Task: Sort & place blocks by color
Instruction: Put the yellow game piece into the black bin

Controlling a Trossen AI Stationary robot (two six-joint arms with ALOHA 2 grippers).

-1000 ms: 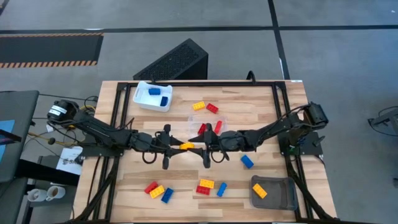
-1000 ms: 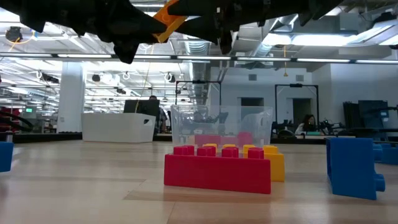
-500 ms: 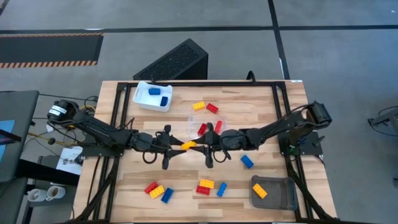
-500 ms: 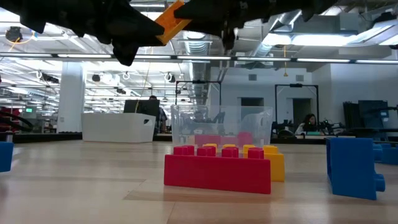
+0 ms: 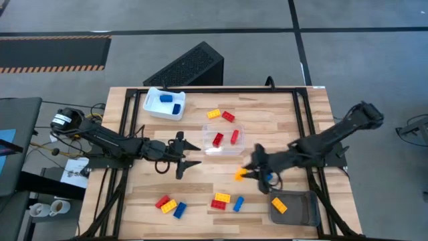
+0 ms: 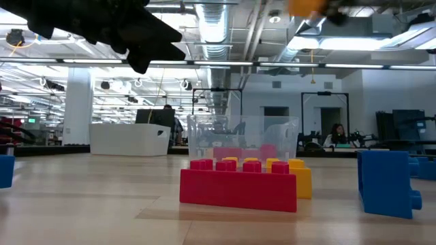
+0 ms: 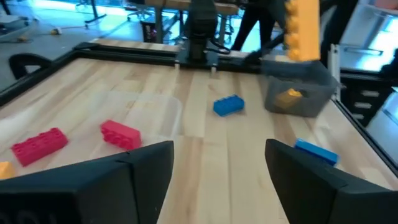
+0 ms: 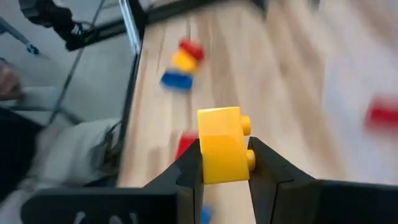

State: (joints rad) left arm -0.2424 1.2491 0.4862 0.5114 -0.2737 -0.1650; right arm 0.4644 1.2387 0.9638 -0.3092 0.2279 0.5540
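Above the table's middle, right claw [image 5: 245, 173] clamps a yellow block [image 5: 239, 175]; left claw [image 5: 192, 154] gapes empty.

Yellow-orange brick [image 8: 222, 144], red bricks [image 5: 225, 138], blue brick [image 7: 227, 106], grey tray [image 5: 304, 213]

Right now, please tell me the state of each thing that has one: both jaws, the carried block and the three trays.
Left gripper: jaws open, empty, above the table.
Right gripper: jaws shut on the yellow block.
Yellow block: held, lifted off the table.
Clear tray: holds two red blocks.
White tray: holds two blue blocks.
Grey tray: holds one yellow block.
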